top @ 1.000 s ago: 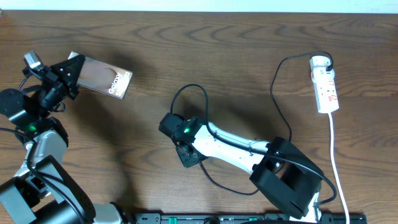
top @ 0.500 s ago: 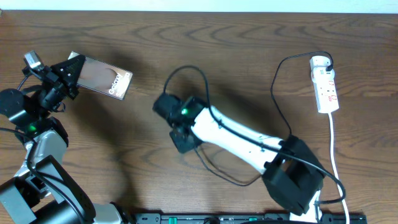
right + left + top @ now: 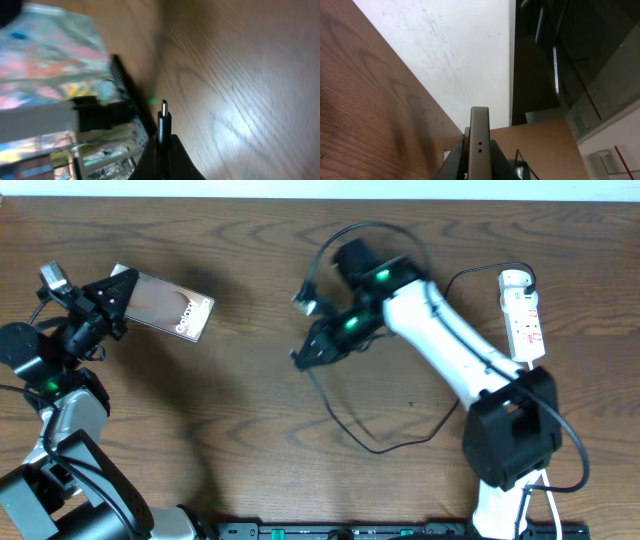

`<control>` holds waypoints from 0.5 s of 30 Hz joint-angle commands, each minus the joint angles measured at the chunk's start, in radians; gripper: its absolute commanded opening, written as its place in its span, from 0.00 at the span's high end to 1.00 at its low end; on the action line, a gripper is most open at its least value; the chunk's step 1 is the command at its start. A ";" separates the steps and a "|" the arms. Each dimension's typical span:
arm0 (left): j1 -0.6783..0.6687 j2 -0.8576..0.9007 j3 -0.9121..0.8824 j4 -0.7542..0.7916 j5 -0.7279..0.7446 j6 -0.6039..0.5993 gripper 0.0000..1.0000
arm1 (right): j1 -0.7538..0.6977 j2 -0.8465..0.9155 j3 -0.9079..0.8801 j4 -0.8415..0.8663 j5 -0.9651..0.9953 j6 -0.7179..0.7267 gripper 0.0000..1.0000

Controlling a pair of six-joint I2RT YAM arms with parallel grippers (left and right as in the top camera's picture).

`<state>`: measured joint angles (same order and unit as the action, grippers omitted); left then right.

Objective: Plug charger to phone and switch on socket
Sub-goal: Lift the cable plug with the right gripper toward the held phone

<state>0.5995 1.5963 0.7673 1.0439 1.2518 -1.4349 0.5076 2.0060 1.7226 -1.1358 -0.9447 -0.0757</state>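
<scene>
Clearly, the left tool (image 3: 116, 288) clamps the phone (image 3: 168, 304) lettered "Galaxy"; the right tool (image 3: 303, 359) pinches the charger (image 3: 163, 119).

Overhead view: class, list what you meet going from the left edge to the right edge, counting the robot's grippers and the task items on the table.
left gripper → phone → right gripper → socket

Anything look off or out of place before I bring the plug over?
Nothing stands out. The left gripper holds the phone by one end, the right gripper holds the charger by its plug, and the socket lies flat.
</scene>
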 commanded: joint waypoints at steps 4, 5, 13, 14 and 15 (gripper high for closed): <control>-0.006 -0.016 0.014 0.010 0.057 0.051 0.93 | -0.058 0.009 -0.037 -0.003 -0.253 -0.349 0.99; -0.010 -0.016 0.014 0.010 0.068 0.059 0.93 | -0.051 0.009 -0.042 -0.002 -0.253 -0.372 0.99; -0.069 -0.016 0.014 0.021 0.142 0.126 0.93 | 0.034 0.009 -0.086 0.024 -0.329 -0.464 0.99; -0.076 -0.016 0.014 0.021 0.146 0.126 0.93 | 0.047 0.009 -0.090 0.038 -0.335 -0.464 0.99; -0.083 -0.016 0.014 0.023 0.152 0.127 0.93 | 0.057 0.009 -0.092 0.048 -0.334 -0.464 0.99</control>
<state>0.5369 1.5963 0.7673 1.0527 1.3571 -1.3338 0.5316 2.0060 1.6417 -1.1057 -1.2045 -0.4805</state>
